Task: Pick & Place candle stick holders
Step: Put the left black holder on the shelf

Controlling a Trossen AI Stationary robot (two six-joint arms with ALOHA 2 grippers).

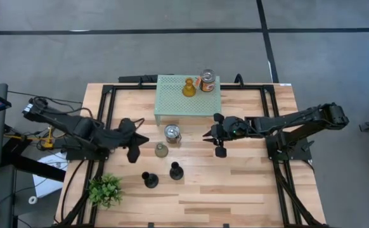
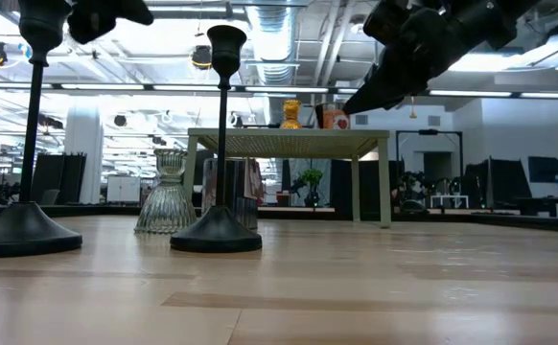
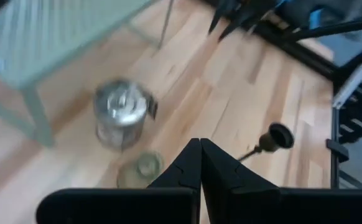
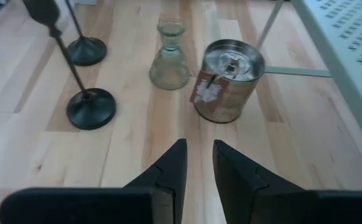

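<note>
The right gripper (image 1: 215,135), fingers slightly parted, hovers beside the silvery jar (image 1: 172,133) (lidded, contents hidden). The left gripper (image 1: 137,140), pressed together, hangs near the grey-olive holder (image 1: 161,150). Amber holder (image 1: 187,88) tops the rack (image 1: 172,107).

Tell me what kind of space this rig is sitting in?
Probably a robotics lab or workshop in an open industrial hall. The wooden workbench stands on a bare concrete floor, and the low view shows exposed ceiling ducts with strip lights, plus more benches with monitors behind.
</note>
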